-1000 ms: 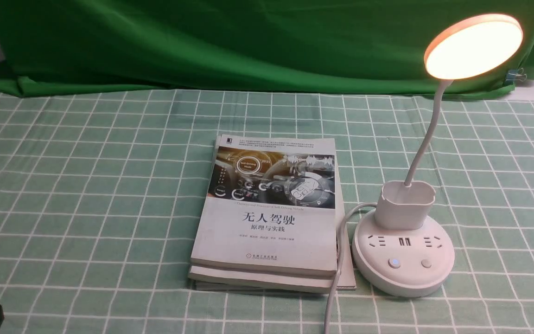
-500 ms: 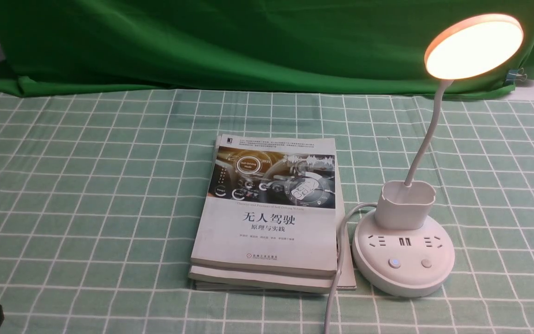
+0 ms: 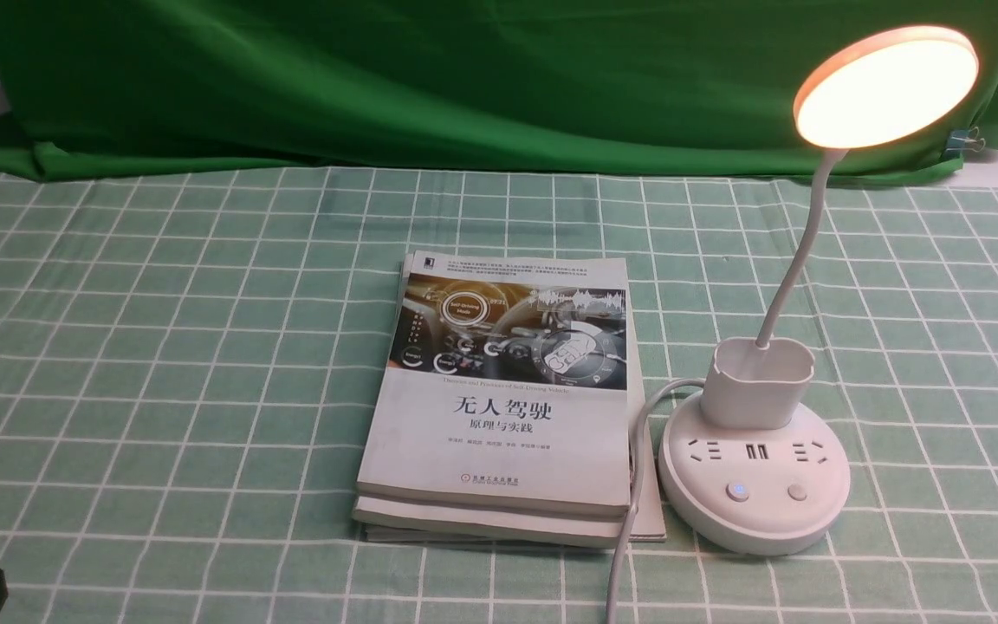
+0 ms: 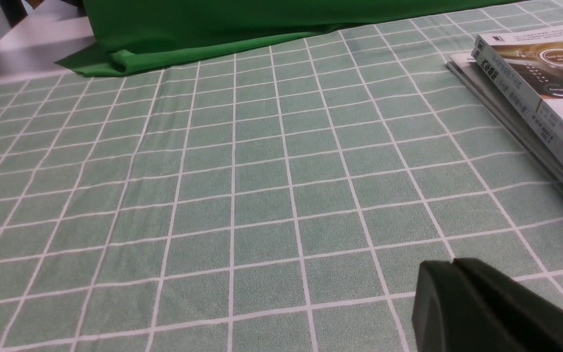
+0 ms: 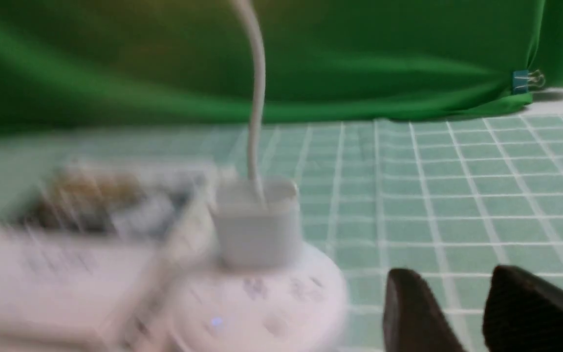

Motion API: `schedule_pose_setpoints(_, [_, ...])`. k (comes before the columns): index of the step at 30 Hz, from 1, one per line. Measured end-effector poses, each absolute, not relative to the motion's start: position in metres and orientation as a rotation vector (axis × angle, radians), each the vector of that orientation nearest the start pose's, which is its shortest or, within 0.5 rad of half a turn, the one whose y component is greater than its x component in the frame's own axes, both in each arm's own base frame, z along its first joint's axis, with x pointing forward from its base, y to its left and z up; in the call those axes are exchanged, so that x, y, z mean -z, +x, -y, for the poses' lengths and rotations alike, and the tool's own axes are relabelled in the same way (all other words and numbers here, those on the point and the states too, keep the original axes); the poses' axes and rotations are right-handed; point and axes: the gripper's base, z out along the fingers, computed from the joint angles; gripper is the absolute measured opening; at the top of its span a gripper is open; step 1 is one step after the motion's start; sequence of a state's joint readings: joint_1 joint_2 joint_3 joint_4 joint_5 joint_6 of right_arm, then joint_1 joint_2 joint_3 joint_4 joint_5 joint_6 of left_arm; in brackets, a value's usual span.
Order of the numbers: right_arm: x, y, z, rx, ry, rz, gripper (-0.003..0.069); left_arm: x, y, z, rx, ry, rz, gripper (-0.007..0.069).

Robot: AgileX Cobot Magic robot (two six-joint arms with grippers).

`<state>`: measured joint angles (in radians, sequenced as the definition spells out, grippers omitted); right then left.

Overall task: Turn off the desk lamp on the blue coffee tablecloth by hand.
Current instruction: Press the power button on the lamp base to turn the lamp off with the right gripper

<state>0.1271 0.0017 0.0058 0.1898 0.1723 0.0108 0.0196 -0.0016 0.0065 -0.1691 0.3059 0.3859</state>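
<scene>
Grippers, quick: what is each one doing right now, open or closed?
Left gripper: closed, holding nothing.
Right gripper: open, empty, near the desk lamp.

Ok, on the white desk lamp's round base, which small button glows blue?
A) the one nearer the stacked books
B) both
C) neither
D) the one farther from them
A: on the white desk lamp, the front view shows a blue glow on the button nearer the stacked white-covered books; the other button is plain white.
</scene>
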Motion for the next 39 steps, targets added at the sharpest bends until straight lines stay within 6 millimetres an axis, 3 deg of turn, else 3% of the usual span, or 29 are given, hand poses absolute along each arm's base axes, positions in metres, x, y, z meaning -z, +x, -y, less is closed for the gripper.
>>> schedule_pose_setpoints(4, [-0.206,0.056,-0.008,-0.481,0.256,-1.543,0.0239,-0.184,0.054,0.004,-0.130,0.219,-1.778,0.0000])
schedule_pose_setpoints(10, [-0.220,0.055,-0.005,-0.559,0.329,-1.379,0.0239,-0.184,0.054,0.004,-0.130,0.219,-1.778,0.0000])
schedule_pose_setpoints(13, [-0.220,0.055,-0.005,-0.572,0.340,-1.381,0.0207,-0.184,0.054,0.004,-0.130,0.219,-1.778,0.0000])
schedule_pose_setpoints(17, [-0.230,0.060,-0.011,-0.503,0.267,-1.621,0.0071,-0.184,0.054,0.004,-0.130,0.219,-1.778,0.0000])
schedule_pose_setpoints(21, [-0.260,0.072,-0.018,-0.407,0.126,-1.875,0.0038,-0.184,0.054,0.004,-0.130,0.219,-1.778,0.0000])
schedule_pose_setpoints(23, [-0.278,0.089,-0.024,-0.363,0.030,-2.088,0.0036,-0.184,0.054,0.004,-0.130,0.219,-1.778,0.0000])
schedule_pose_setpoints(25, [-0.282,0.105,-0.028,-0.338,-0.051,-2.282,0.0036,-0.184,0.054,0.004,-0.130,0.219,-1.778,0.0000])
schedule_pose_setpoints(26, [-0.283,0.107,-0.029,-0.338,-0.050,-2.289,0.0036,-0.184,0.054,0.004,-0.130,0.219,-1.778,0.0000])
schedule_pose_setpoints(27, [-0.284,0.122,-0.032,-0.325,-0.100,-2.403,0.0038,-0.184,0.054,0.004,-0.130,0.219,-1.778,0.0000])
schedule_pose_setpoints(32, [-0.271,0.177,-0.041,-0.298,-0.197,-2.645,0.0039,-0.184,0.054,0.004,-0.130,0.219,-1.778,0.0000])
schedule_pose_setpoints(33, [-0.273,0.178,-0.041,-0.298,-0.202,-2.641,0.0039,-0.184,0.054,0.004,-0.130,0.219,-1.778,0.0000])
schedule_pose_setpoints(34, [-0.267,0.193,-0.048,-0.297,-0.242,-2.689,0.0038,-0.184,0.054,0.004,-0.130,0.219,-1.778,0.0000])
schedule_pose_setpoints(39, [-0.251,0.225,-0.081,-0.271,-0.442,-2.773,0.0036,-0.184,0.054,0.004,-0.130,0.219,-1.778,0.0000])
